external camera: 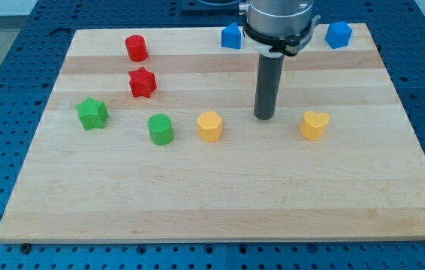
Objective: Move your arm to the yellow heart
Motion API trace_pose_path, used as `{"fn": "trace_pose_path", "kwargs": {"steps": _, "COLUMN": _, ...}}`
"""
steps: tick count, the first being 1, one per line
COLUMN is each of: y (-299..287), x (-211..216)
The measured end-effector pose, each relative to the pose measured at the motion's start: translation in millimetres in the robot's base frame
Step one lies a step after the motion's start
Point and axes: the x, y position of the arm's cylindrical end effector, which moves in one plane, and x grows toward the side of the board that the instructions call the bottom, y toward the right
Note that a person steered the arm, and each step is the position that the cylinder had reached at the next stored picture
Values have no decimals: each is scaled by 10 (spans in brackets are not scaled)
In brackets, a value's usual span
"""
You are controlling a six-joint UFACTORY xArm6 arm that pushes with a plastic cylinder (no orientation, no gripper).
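Note:
The yellow heart point(314, 124) lies on the wooden board point(220, 202) at the view's right of centre. My tip point(264, 117) rests on the board to the heart's left, a short gap away and not touching it. A yellow hexagon point(209, 126) lies to the tip's left, about as far off as the heart.
A green cylinder point(161, 129) and a green star point(92, 113) lie at the left. A red star point(143, 82) and a red cylinder point(137, 48) lie at the upper left. Two blue blocks point(232, 36) point(338, 34) sit at the top edge, either side of the arm.

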Motion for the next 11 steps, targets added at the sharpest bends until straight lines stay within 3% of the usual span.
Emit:
{"fn": "trace_pose_path", "kwargs": {"steps": 7, "y": 57, "x": 226}}
{"fn": "trace_pose_path", "kwargs": {"steps": 11, "y": 312, "x": 578}}
